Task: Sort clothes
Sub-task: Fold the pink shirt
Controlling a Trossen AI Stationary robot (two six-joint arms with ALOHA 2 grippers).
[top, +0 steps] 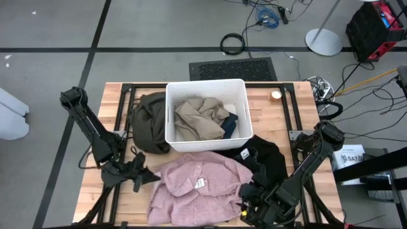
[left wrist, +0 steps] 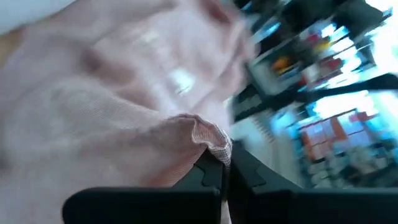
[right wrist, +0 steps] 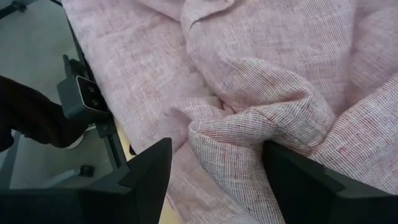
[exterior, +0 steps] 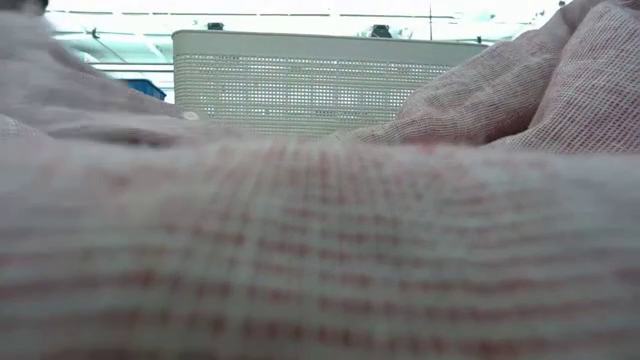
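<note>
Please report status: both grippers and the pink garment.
Left gripper shut on pink garment edge. Right gripper open, jaws straddling a fold. White bin behind; nothing blocking.

Pink woven garment [top: 197,184] with fine red-white cross-weave and white label; olive-green garment [top: 148,121] at nine o'clock of white mesh-walled plastic bin [top: 206,87] — holding beige-khaki garment [top: 198,119], dark teal-blue garment [top: 229,123]; black garment [top: 267,160] at four o'clock.

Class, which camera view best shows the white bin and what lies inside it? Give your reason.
The high view: it looks straight down into the white bin, showing the beige garment and dark teal garment inside. The low view shows only the bin's mesh wall behind the pink garment. The left wrist view shows only a bit of it, the right wrist view none.
</note>
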